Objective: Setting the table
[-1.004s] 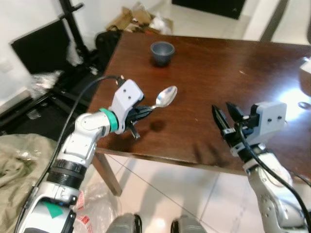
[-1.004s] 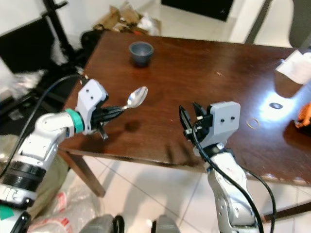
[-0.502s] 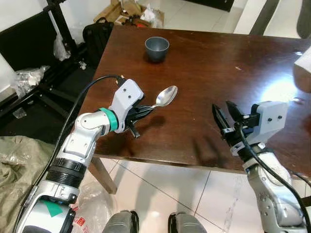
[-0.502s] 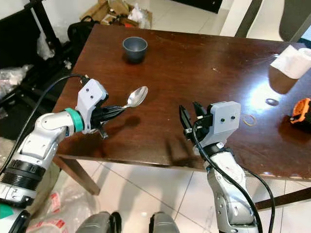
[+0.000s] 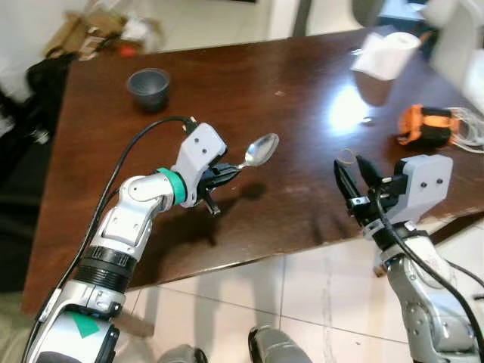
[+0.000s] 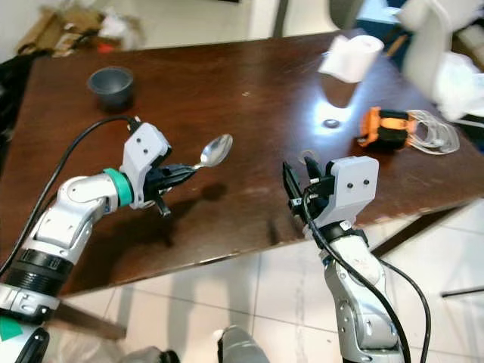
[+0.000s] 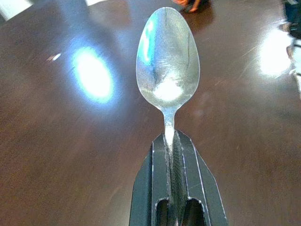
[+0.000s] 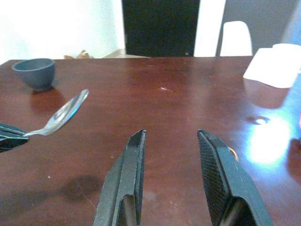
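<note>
My left gripper (image 5: 227,171) is shut on the handle of a silver spoon (image 5: 257,150), held above the dark wooden table (image 5: 249,83) with its bowl pointing away. The left wrist view has the spoon (image 7: 168,75) sticking straight out from between the black fingers (image 7: 176,188). A small dark grey bowl (image 5: 148,87) stands at the table's far left. My right gripper (image 5: 354,180) hovers open over the near edge, nothing between its fingers (image 8: 127,179). In the right wrist view the spoon (image 8: 59,115) and the bowl (image 8: 34,73) lie ahead and to one side.
A white paper roll (image 5: 386,54) sits at the far right of the table, an orange tool (image 5: 423,127) with a white cable beside it. A small ring (image 5: 345,156) lies near my right gripper. Cardboard and bags (image 5: 98,26) lie on the floor beyond. White tiles (image 5: 302,302) are below.
The whole picture has swung round, so the camera has turned: the table now shows its right end with the roll and the orange tool. Both grippers keep their poses, spoon still held.
</note>
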Controlling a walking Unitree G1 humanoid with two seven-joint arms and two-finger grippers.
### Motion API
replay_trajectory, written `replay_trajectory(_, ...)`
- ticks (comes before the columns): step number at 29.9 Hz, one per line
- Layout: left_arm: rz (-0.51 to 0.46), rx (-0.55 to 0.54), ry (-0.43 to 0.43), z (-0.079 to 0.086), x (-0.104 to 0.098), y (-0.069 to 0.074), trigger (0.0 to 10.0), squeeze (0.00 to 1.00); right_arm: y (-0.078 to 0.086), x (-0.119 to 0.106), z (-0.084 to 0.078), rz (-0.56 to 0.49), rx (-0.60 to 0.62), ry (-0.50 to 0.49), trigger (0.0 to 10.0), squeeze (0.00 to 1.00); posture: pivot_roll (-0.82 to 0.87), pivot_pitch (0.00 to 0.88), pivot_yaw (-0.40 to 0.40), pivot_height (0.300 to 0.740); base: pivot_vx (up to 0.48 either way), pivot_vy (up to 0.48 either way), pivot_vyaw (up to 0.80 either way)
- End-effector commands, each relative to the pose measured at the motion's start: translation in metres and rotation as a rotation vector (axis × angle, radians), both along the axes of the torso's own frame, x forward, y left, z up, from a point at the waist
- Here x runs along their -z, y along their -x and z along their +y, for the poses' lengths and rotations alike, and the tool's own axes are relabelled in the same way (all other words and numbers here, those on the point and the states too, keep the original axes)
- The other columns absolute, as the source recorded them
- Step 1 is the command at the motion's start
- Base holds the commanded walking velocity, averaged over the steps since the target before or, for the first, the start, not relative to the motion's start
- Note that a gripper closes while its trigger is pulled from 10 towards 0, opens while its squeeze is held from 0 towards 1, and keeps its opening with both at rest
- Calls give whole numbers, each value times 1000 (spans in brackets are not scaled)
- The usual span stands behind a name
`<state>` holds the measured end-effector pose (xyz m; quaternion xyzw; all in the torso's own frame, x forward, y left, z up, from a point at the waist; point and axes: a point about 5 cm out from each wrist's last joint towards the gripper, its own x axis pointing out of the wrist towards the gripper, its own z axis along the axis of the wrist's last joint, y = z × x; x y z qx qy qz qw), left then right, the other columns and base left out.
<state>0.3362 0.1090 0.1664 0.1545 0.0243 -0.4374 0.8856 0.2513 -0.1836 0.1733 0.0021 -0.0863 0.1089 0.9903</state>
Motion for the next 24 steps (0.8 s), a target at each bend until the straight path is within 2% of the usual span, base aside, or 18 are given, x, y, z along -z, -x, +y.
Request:
replay_trajectory(1, 18, -2, -13, 2, 5, 0, 10000, 0, 1, 3, 1, 19, -4, -8, 10000, 0, -33, 0, 57, 740, 0, 0, -800)
replay_trajectory(24, 21, -14, -9, 2, 7, 0, 10000, 0, 0, 2, 0, 17, -9, -7, 10000, 0, -36, 3, 53, 740, 0, 0, -800)
